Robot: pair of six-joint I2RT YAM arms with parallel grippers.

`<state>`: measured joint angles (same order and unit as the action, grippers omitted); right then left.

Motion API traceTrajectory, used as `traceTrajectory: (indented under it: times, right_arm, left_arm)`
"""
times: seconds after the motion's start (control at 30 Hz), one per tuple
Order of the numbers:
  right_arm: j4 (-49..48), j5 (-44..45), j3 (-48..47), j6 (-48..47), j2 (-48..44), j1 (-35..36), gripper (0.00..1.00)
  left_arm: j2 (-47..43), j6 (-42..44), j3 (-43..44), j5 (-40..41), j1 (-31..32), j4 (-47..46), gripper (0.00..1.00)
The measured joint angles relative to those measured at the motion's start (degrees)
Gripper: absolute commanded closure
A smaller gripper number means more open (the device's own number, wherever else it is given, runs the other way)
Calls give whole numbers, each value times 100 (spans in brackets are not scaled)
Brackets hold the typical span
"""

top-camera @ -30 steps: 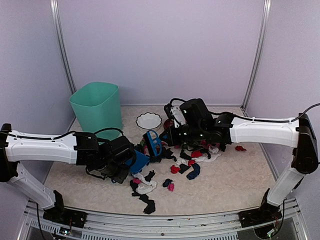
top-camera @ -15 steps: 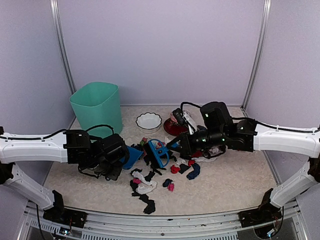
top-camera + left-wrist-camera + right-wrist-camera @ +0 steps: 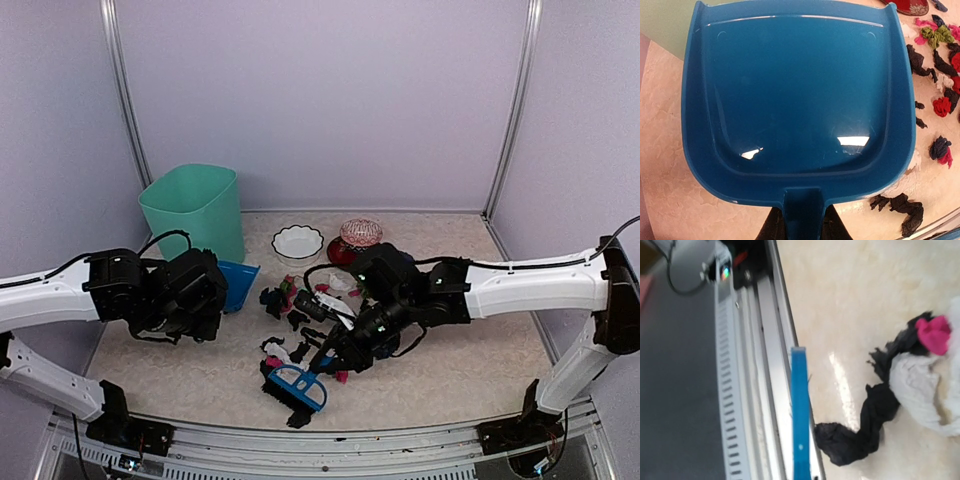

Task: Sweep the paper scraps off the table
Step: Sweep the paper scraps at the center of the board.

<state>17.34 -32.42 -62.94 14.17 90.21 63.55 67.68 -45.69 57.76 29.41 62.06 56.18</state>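
Top view, both arms reach in over the table (image 3: 470, 370)

Left claw (image 3: 802, 226): fingers (image 3: 771, 229) pressed on either side of the handle of the dustpan (image 3: 795, 100), pinching it. From above, the dustpan sits just in front of the green bin's right corner and left of the scrap pile. Its wide mouth points away from the claw. Cannot tell whether it rests on the table or hangs above it.

Right claw (image 3: 335, 360): low over the front middle of the table, closed on the handle of the brush (image 3: 297, 387). The brush head lies near the front edge. In the right wrist view the brush shows edge-on as a thin blue bar running alongside the metal rail (image 3: 747, 390).

Paper scraps (image 3: 290, 305): all on the table.
- Loose cluster in the middle, between the two claws, mostly black with pink, red and green bits.
- More around the brush head, black and white.
- Right wrist view: a black strip (image 3: 865, 425) reaches up to the blue bar; a white wad (image 3: 920, 385) touches the strip's far end, with a pink piece beside it.
- Left wrist view: scraps lie along the right side of the dustpan, none touching its mouth.

Back of the table, beyond the scraps: white bowl (image 3: 298, 241) and red dish (image 3: 355, 240), side by side
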Motion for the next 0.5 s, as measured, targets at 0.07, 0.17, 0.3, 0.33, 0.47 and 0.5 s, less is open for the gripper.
traceTrajectory:
  times: [0.07,0.17,0.3,0.33,0.47,0.5]
  right_arm:
    - [136,26,-168,-149,245,76,100]
    - [306,105,-472,-369,584,133,100]
    - [496,210,-920,-599,1027,142,100]
    - [538,223,-1038,-649,1147,142,100]
    - [662,284,-1338,-787,1495,142,100]
    - [684,317,-1375,-813,1550,142,100]
  left_arm:
    - [-52,-35,17,68,-2,-2,100]
    - [-142,-55,20,146,-20,-4,100]
    - [-236,-52,20,227,-72,-9,100]
    - [-258,-52,20,236,-90,-11,100]
    - [-319,-42,20,254,-160,-13,100]
    - [-339,-35,20,254,-175,-15,100]
